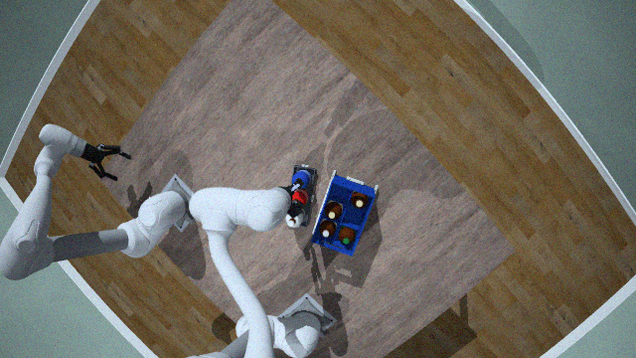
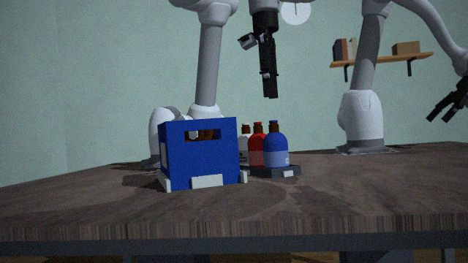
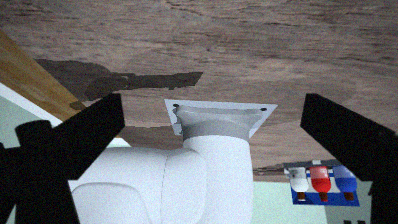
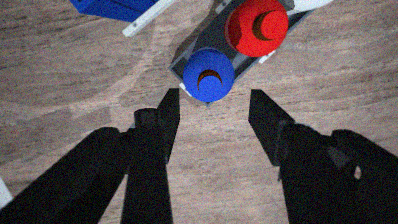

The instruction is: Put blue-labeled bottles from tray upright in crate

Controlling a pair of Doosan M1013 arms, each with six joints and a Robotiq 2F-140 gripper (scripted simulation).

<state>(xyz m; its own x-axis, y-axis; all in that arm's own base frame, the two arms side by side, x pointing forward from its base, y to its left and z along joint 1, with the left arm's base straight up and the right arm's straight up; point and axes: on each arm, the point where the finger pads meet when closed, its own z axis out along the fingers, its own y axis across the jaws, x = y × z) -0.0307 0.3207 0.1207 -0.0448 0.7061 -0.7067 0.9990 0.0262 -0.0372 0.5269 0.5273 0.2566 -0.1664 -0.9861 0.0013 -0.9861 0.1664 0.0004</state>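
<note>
Fingers on my right gripper (image 1: pixel 293 201) (image 2: pixel 270 98) (image 4: pixel 214 91) stand partly open, holding nothing, above the tray (image 1: pixel 309 200) (image 2: pixel 271 173) (image 4: pixel 177 67); the blue-labeled bottle (image 1: pixel 301 177) (image 2: pixel 276 147) (image 4: pixel 208 75) stands on it, upper middle in the right wrist view.

Pale green wall (image 1: pixel 596 99) (image 2: pixel 110 73) seen behind desk (image 1: pixel 248 99) (image 2: pixel 329 197) (image 3: pixel 250 50) (image 4: pixel 75 65). Wooden wall shelf (image 2: pixel 384 58) held up by two dark brackets. Upright books (image 2: pixel 343 50), dark, orange-brown and cream, placed near one end; brown box (image 2: pixel 406 48) set near other end, well apart from books. Round white disc (image 2: pixel 295 15), marked with thin dark line, mounted higher on wall. Desk surfaced in streaked grey-brown wood grain. Plank floor (image 1: pixel 447 99) (image 3: pixel 30 75) edged by white baseboard (image 1: pixel 542 75).
</note>
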